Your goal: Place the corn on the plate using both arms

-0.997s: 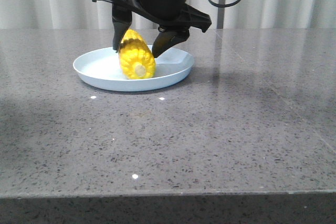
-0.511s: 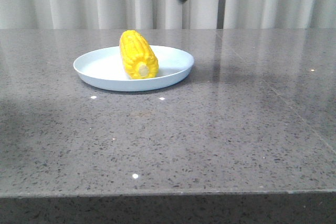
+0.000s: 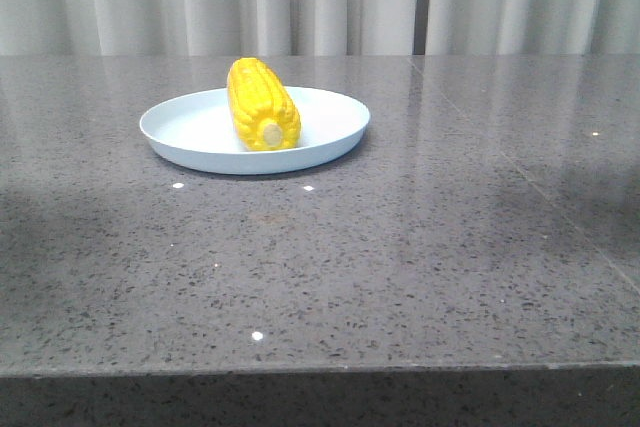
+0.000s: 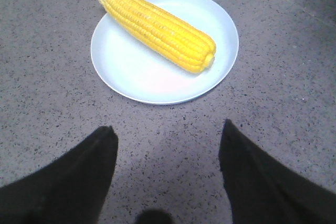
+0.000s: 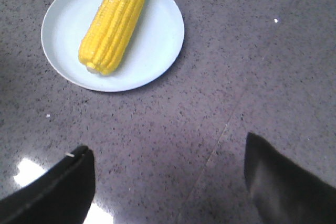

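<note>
The desk (image 3: pixel 420 247) is a dark grey speckled stone slab with a glossy finish that catches small bright glints of light. Directly on it lies one thing, the plate (image 3: pixel 180 132), set toward the far left part of its surface.

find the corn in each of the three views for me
Front view: the corn lies on the plate, left of centre, stub end toward the camera.
Left wrist view: corn diagonal across the plate, upper middle.
Right wrist view: corn upper left.
Shared landmark: the plate.
</note>
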